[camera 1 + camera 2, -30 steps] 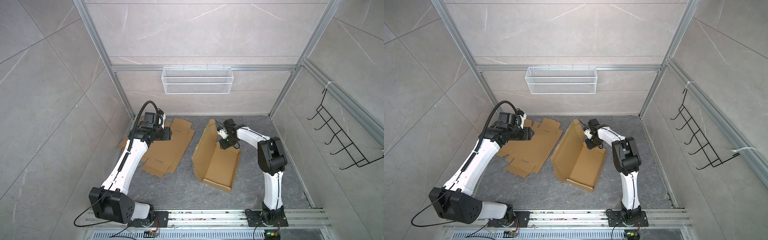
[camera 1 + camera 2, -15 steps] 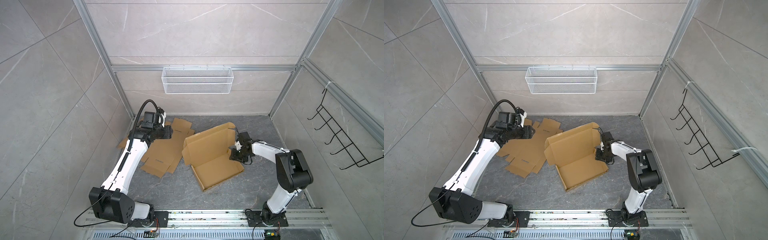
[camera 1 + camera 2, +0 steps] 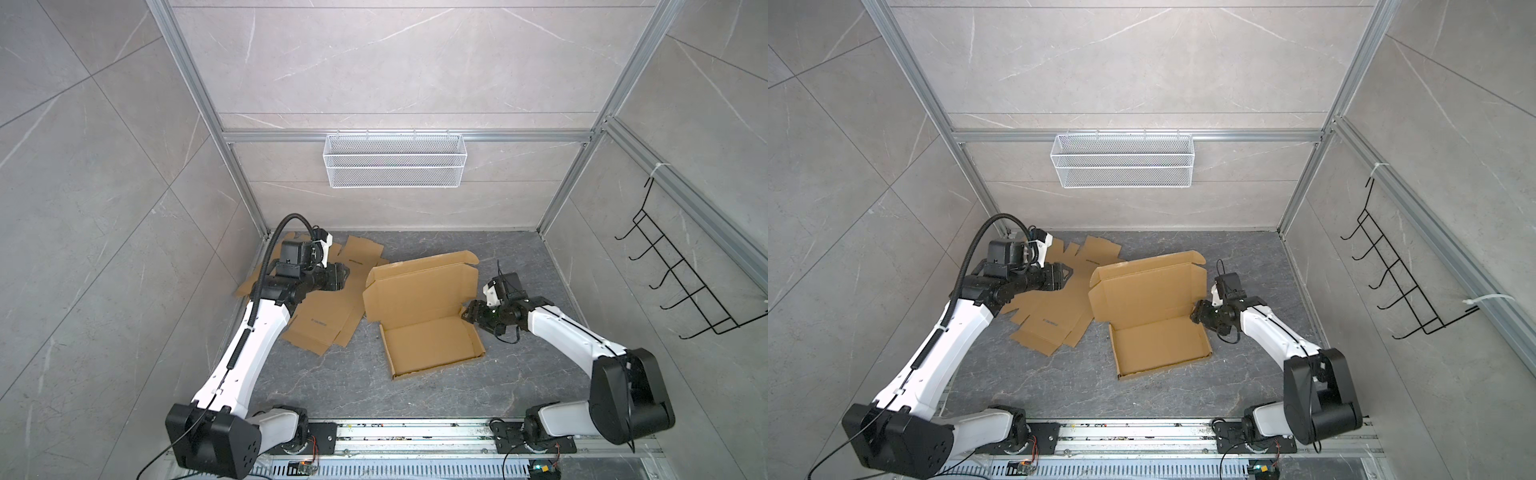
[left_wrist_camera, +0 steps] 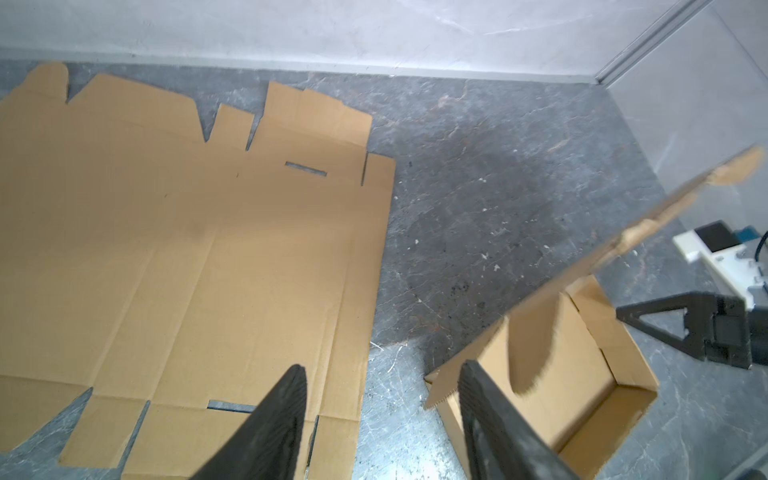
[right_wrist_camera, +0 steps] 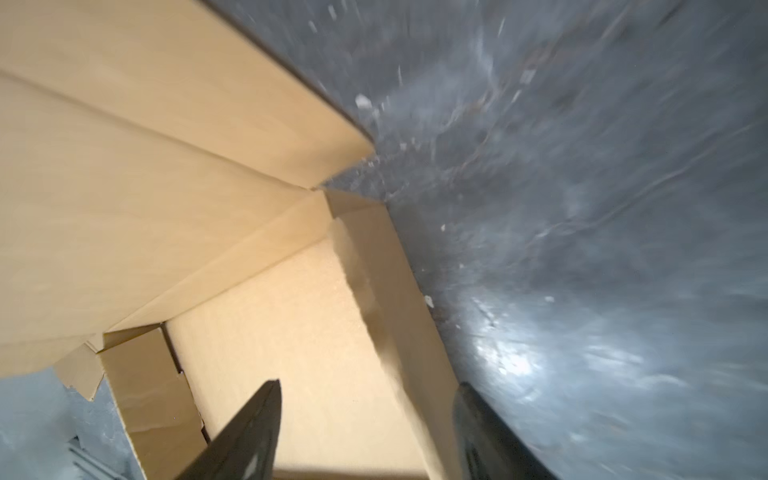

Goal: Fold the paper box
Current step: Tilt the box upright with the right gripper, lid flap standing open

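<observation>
Paper box (image 3: 428,338) at the lid-closing stage. The box lies near the middle of the worktop (image 3: 353,388), turned slightly askew, just to the right of a stack of flat blanks (image 3: 328,320). Its tray (image 3: 1158,345) appears fully formed, with low walls raised on all sides. The lid (image 3: 419,291) rises from the rear wall and leans back, its tuck flap along the top edge and small ear flaps at both ends.

The right pincer (image 3: 467,316) sits at the tray's right rear corner. In the right wrist view its jaws stand apart, one inside the tray and one outside, straddling the side wall (image 5: 399,316) without clamping it. The left pincer (image 3: 343,276) hovers over the blanks, jaws apart and empty, well clear of the box.

The step in hand is probably letting go of the wall. The next move calls for bringing the lid forward and down while the tray is steadied, then tucking the flaps inside the walls.
</observation>
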Controlling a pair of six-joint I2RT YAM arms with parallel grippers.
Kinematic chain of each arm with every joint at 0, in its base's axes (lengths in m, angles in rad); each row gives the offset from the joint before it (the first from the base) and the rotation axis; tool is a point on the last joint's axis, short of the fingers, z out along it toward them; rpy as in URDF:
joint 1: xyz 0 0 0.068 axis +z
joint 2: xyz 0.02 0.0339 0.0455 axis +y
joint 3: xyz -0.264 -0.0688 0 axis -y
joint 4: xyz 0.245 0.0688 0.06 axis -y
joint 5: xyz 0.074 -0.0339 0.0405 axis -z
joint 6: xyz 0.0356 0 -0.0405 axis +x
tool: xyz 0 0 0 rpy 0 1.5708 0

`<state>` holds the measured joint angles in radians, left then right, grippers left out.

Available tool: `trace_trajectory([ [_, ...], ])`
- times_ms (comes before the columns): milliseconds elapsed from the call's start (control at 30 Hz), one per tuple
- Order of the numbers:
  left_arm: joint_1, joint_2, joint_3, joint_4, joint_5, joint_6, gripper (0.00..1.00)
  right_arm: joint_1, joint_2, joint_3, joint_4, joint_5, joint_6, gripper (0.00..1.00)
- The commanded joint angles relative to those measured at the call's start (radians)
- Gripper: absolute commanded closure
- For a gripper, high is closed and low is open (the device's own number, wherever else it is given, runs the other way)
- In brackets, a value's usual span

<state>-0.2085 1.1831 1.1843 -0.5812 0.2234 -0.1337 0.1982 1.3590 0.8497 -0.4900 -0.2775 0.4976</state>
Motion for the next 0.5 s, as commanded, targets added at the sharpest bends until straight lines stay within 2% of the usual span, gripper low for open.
trace_trajectory([
  [0, 0.004, -0.109, -0.055, 0.052, 0.054, 0.013, 0.30, -0.027, -0.092, 0.044, -0.116, 0.086, -0.170, 0.32],
  [100, 0.004, -0.179, -0.140, 0.072, 0.090, -0.022, 0.29, -0.048, -0.194, 0.040, -0.056, 0.120, -0.234, 0.33],
  [200, 0.004, -0.227, -0.235, 0.129, 0.129, -0.066, 0.29, -0.051, -0.234, 0.053, 0.062, 0.082, -0.269, 0.27],
  [267, 0.001, -0.238, -0.284, 0.173, 0.173, -0.098, 0.29, -0.053, -0.192, 0.105, 0.075, 0.026, -0.323, 0.22],
  [367, -0.027, -0.250, -0.342, 0.220, 0.181, -0.117, 0.28, -0.056, -0.106, 0.213, 0.027, -0.072, -0.431, 0.22],
  [467, -0.076, -0.263, -0.398, 0.279, 0.132, -0.104, 0.26, -0.055, -0.047, 0.281, -0.003, -0.073, -0.529, 0.22],
])
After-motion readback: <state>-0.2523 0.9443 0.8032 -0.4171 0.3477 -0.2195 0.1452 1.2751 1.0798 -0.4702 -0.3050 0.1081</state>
